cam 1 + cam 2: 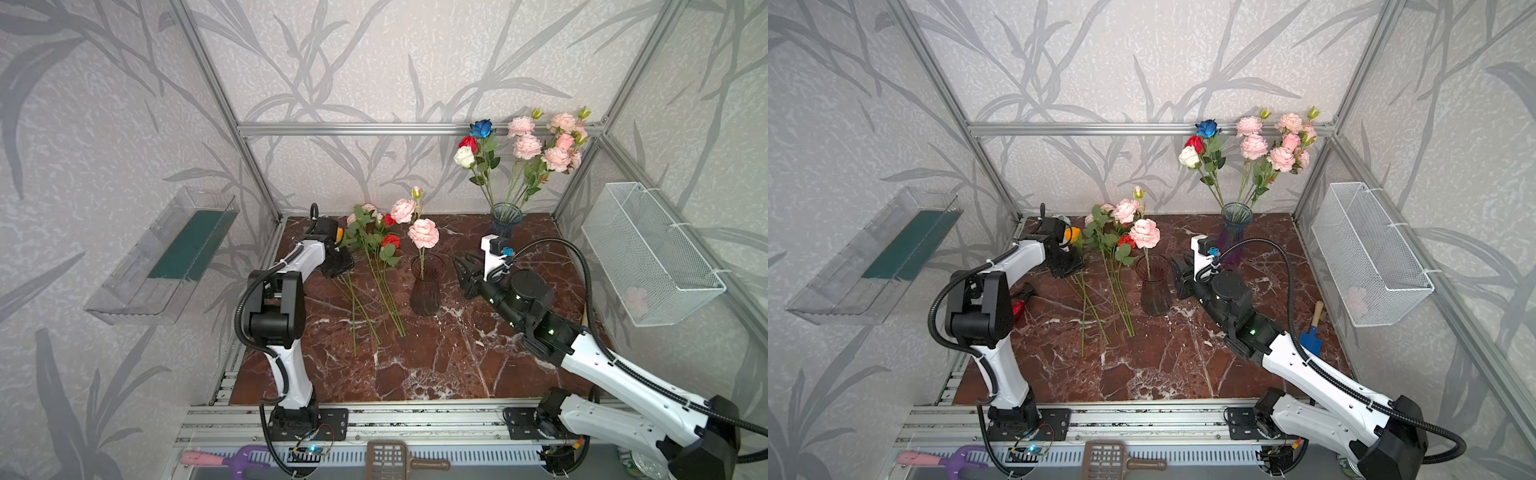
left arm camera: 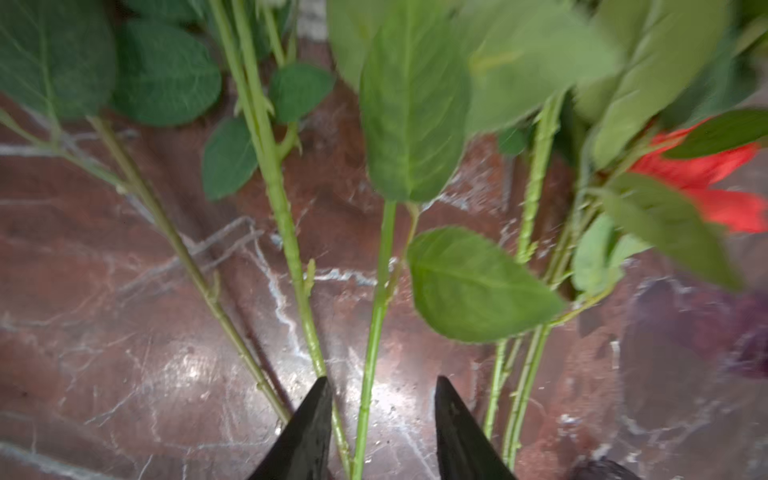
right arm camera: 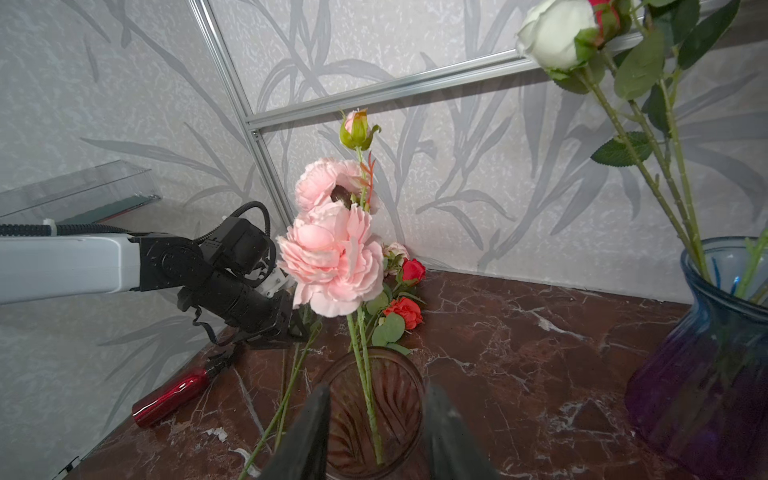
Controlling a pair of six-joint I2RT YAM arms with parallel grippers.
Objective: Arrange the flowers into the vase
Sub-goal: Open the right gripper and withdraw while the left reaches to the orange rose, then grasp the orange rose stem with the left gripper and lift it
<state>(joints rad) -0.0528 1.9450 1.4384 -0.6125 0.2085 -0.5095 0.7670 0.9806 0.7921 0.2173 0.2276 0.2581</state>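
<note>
By table's [image 1: 415, 374] left edge left pincer [image 2: 382, 386] gapes astride a stem [image 2: 376, 316]; right pincer [image 3: 376, 388] gapes near vase [image 1: 424, 291].

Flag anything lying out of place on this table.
A red bottle lies on its side beside the left arm, and a blue trowel lies flat near the right arm; neither has a part in the arranging.
</note>
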